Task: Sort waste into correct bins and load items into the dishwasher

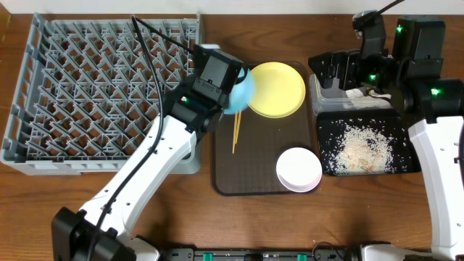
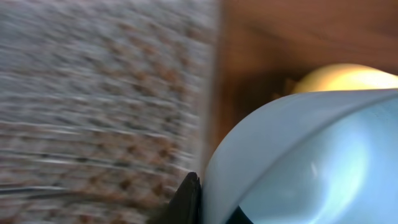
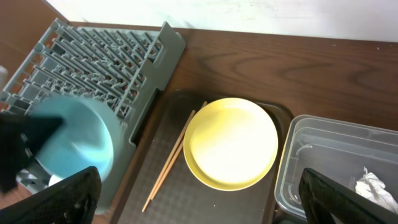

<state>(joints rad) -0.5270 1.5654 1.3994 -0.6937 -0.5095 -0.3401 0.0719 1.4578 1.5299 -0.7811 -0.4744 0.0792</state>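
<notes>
Grey dish rack [image 1: 94,87] just to the left; clamping the light blue bowl [image 1: 245,93] by the rim in the left gripper [image 1: 232,94], probably carrying leftward.

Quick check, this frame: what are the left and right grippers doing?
Left gripper: closed on the rim of the blue bowl.
Right gripper: open, holding nothing.

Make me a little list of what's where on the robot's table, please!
Left gripper: shut on the light blue bowl, beside the dish rack
Right gripper: open, holding nothing, near the clear tub
Brown tray: yellow plate, chopsticks, white bowl
Black tray: rice scraps
Clear tub: white tissue
Dish rack: white dish, partly hidden
</notes>
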